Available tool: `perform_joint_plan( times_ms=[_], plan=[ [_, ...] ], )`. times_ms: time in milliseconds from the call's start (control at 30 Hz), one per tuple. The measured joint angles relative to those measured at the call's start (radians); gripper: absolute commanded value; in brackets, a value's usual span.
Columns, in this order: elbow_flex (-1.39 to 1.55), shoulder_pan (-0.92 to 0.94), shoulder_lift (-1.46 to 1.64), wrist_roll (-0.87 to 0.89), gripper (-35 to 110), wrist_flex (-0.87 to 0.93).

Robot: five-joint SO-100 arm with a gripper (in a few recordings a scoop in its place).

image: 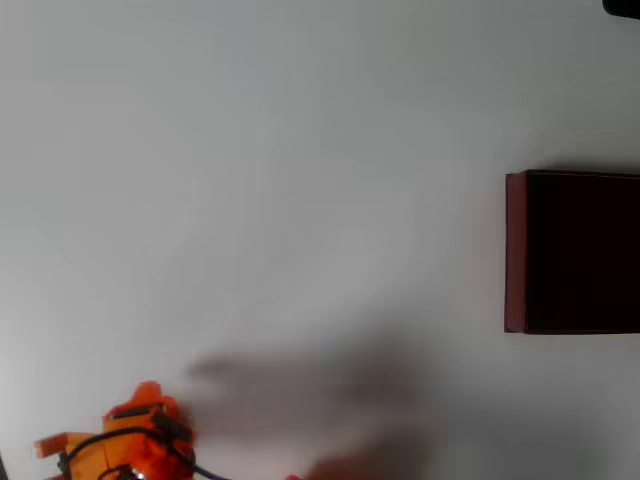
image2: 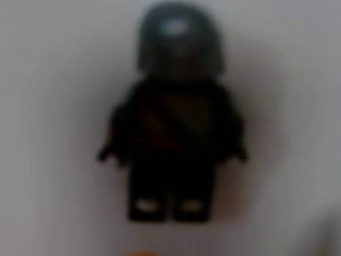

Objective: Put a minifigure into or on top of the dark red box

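A plain white table [image: 300, 150] runs across the overhead view, bare apart from the dark red box [image: 515, 250] at its right edge, a black object in the top right corner and your orange arm low in the left corner. A soft grey smear lies on the white just right of the arm; it is too blurred to name.

You are at the pick-up step, by my reading: the wrist view looks straight down on the minifigure [image2: 173, 128], which lies flat on the white surface, head toward the top of the picture, legs toward the bottom. Nothing is in the box yet.

The gripper [image: 150, 435] sits well apart from the box, and I cannot tell whether its fingers are apart or together; only a sliver of orange shows at the bottom edge of the wrist view.

Next you need to come down over the figure and close across its torso, then carry it the long way right to the box.

The figure itself is out of focus: a rounded dark grey helmet or head, black body and arms, a faint brownish band across the chest, two pale spots at the feet.
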Motion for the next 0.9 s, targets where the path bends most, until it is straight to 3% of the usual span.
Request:
perform_joint_plan(
  times_ms=[600,900],
  plan=[
    [0.206,-0.069,0.264,0.146,24,0.015],
    [0.206,-0.089,0.238,0.173,24,0.003]
  ],
)
